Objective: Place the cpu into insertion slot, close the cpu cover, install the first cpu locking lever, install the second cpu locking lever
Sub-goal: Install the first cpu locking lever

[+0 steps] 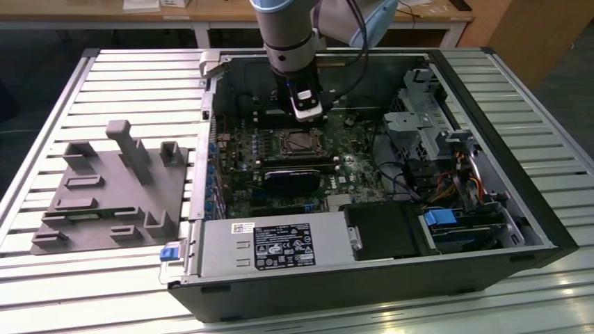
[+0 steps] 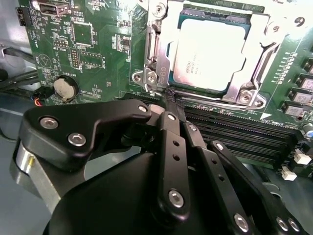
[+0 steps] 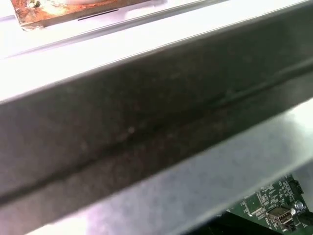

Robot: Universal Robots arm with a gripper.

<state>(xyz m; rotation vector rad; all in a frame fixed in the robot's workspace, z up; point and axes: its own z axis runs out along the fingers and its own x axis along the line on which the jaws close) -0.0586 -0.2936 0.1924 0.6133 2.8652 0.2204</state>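
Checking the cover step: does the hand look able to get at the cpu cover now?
Probably yes. In the second wrist view the hand sits right at the near edge of the cpu cover, which lies closed around the cpu, with nothing between them.

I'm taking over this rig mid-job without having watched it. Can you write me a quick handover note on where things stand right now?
End effector: shut, tips at a corner of the cover; cannot tell whether it grips anything.
Cpu: seated in the slot, its metal top showing through the cover's window.
Done: cpu placed, cover down over it.
Left: the two levers; the views do not settle whether either is latched.
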